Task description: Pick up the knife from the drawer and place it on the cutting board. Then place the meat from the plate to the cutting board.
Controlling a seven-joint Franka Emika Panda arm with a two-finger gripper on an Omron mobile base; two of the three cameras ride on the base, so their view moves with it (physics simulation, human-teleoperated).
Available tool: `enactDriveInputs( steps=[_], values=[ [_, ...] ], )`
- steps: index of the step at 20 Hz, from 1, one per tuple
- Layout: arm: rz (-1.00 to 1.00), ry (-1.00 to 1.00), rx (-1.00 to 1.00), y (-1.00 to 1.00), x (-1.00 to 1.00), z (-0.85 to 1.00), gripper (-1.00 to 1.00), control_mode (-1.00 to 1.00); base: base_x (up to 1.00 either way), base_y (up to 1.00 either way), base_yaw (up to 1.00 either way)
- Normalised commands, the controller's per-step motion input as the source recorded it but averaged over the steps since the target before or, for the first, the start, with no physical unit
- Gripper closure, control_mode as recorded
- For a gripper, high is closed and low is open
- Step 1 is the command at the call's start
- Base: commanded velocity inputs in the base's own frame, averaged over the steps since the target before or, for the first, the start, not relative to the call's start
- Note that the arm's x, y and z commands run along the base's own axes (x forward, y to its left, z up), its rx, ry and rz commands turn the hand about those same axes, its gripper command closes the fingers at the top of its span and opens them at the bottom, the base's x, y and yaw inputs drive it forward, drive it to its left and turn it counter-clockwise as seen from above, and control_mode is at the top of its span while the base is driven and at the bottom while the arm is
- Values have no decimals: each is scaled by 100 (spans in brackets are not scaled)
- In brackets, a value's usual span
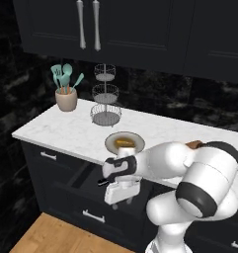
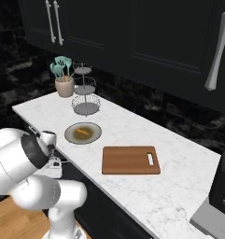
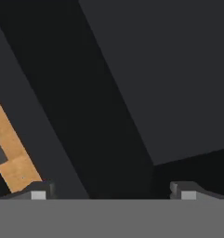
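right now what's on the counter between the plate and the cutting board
Nothing: in the right base view the stretch of white marble counter between the plate and the cutting board is bare.

I can't read any text, label, brand, number or sign from any of my cameras. The black cabinet doors (image 1: 125, 29) are plain, the white marble surface (image 2: 146, 140) shows only veining, and the cutting board (image 2: 130, 160) and the beige utensil pot (image 1: 66, 100) have no markings I can make out.
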Motion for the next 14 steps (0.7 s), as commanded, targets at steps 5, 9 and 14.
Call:
enactDriveInputs(
  steps=[5, 9, 14],
  values=[
    [0, 5, 0, 84, -72, -40, -100, -100, 0, 0, 0],
    [2, 1, 0, 88, -100, -9, -100, -100, 0, 0, 0],
    [8, -22, 0, 45, -15, 65, -100, -100, 0, 0, 0]
  ],
)
